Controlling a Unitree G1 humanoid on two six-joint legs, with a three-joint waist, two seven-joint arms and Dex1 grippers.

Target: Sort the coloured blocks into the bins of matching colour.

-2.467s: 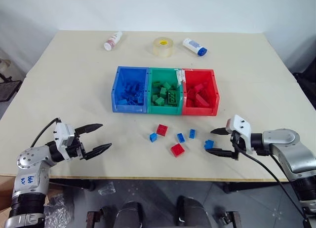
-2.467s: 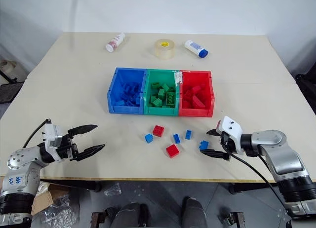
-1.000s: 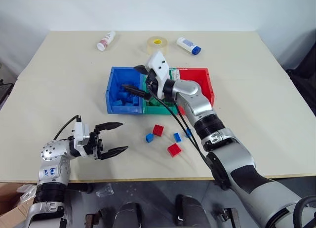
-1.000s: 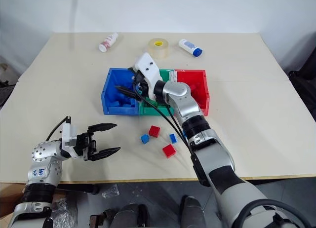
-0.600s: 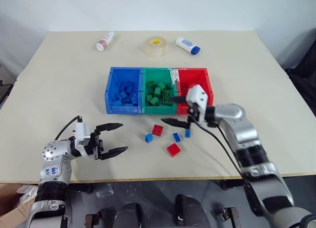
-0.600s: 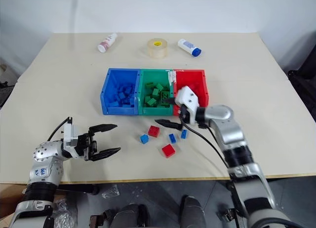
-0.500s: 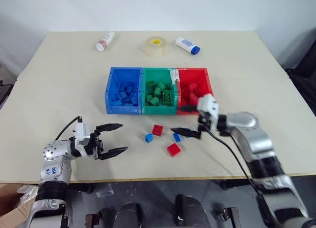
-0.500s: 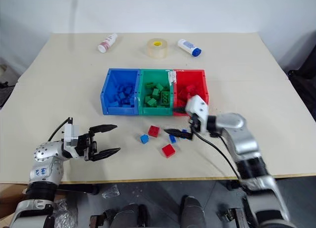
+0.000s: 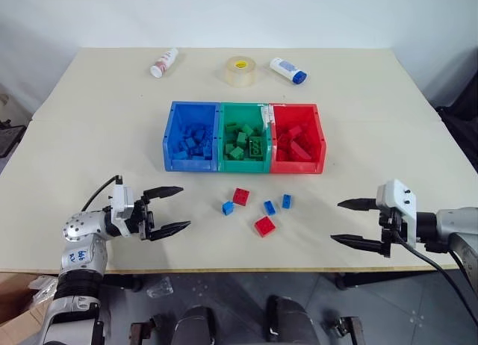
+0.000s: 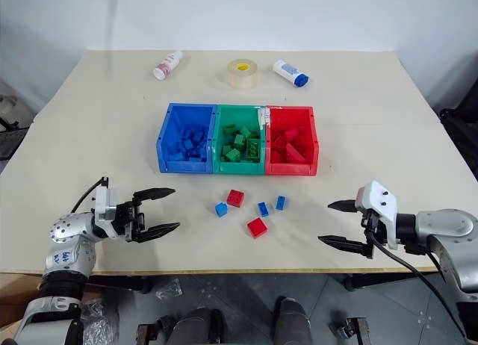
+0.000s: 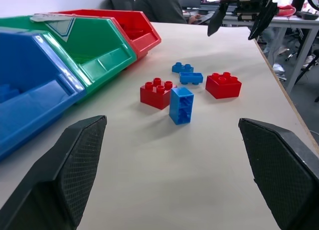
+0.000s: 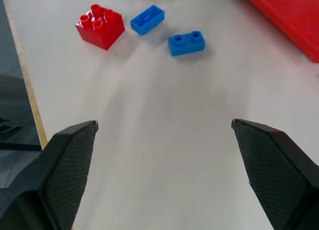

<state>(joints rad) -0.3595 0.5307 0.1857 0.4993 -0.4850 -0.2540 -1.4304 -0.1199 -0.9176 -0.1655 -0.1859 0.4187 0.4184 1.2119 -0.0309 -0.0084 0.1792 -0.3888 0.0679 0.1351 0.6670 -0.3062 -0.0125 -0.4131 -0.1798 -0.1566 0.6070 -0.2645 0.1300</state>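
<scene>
Five loose bricks on a pale beige worktop [image 9: 89,121], white wall behind.

Nearer than the row of joined blue, green and red plastic bins [image 9: 245,137] lie two red and three small blue studded bricks [image 9: 255,207]. Both end effectors, left [image 9: 164,210] and right [image 9: 360,222], hover spread and empty, flanking the bricks.

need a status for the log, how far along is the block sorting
Mostly done: the blue bin, green bin and red bin each hold many matching blocks. Nothing is in hand; the left gripper and right gripper are open and empty. Left: three blue blocks and two red blocks on the table.
</scene>
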